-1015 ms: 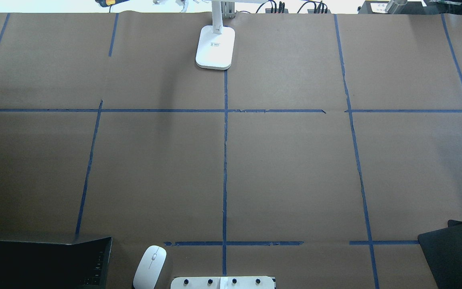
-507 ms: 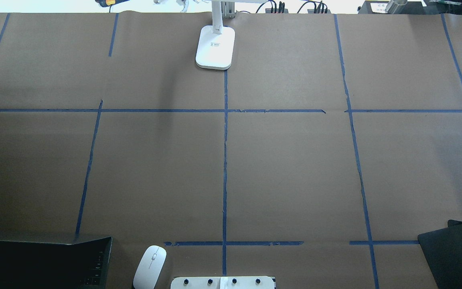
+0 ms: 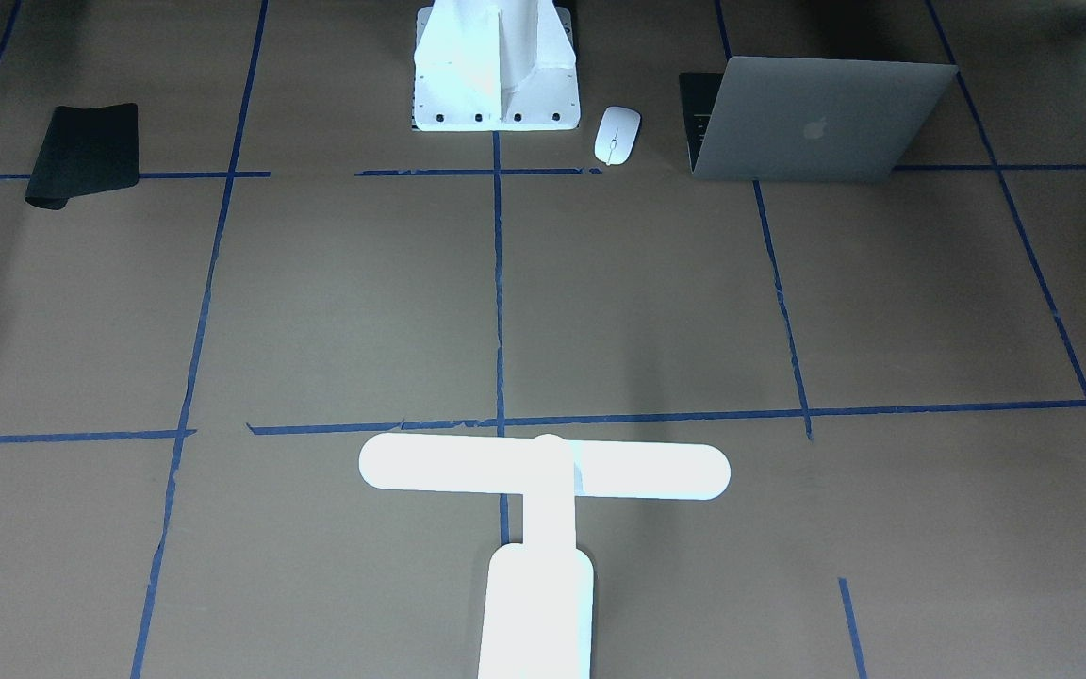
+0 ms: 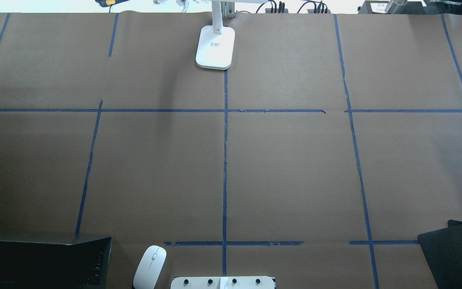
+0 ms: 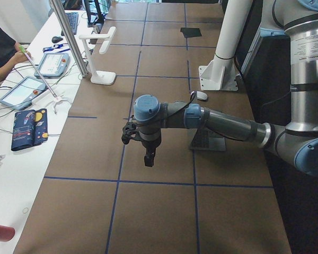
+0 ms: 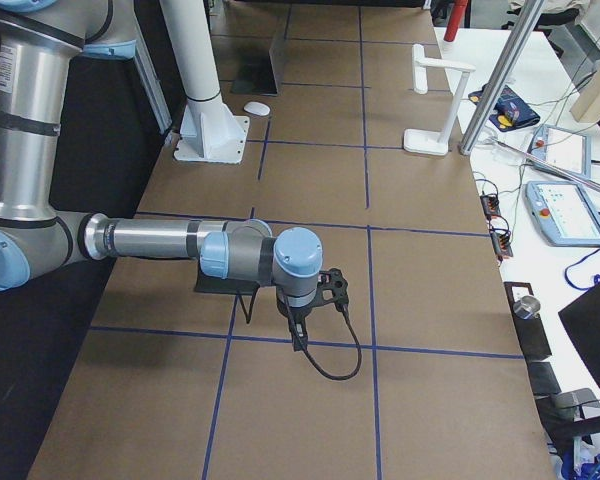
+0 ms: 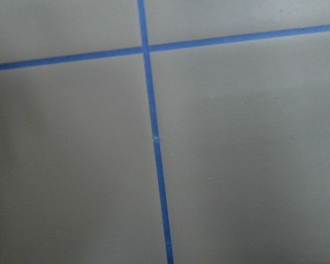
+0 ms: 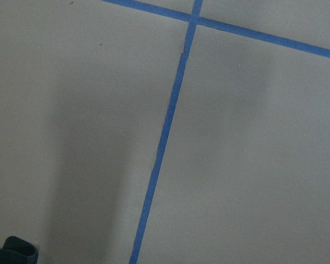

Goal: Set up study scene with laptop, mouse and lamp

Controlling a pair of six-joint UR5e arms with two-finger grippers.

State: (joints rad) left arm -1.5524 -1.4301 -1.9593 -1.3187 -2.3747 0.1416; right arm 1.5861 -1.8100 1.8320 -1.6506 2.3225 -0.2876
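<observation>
- Your left claw (image 5: 148, 161) hangs mid-frame in the left-end view; its width, I cannot tell.
- Right-end view: right claw (image 6: 298, 338), likewise unclear.
- Front view: laptop (image 3: 816, 123) upper right, mouse (image 3: 617, 134) near; a lid grab could fold it.
- Overhead: lamp (image 4: 215, 48), top centre, may topple.

The laptop (image 3: 816, 123) is standing open in the upper right of the front-facing view, its silver-grey lid with the Apple logo facing the camera and leaning back. In the overhead view it is sitting in the lower left corner, with its black keys showing. The mouse (image 3: 617, 135) is lying flat near the top centre, just left of the laptop but apart from it. It is a small white oval with a thin dark centre line. The lamp (image 3: 548, 509) is standing upright at the bottom centre, well apart from both, its bright white bar head stretching left to right above a narrow stem, its rounded oblong base running off the bottom edge.
</observation>
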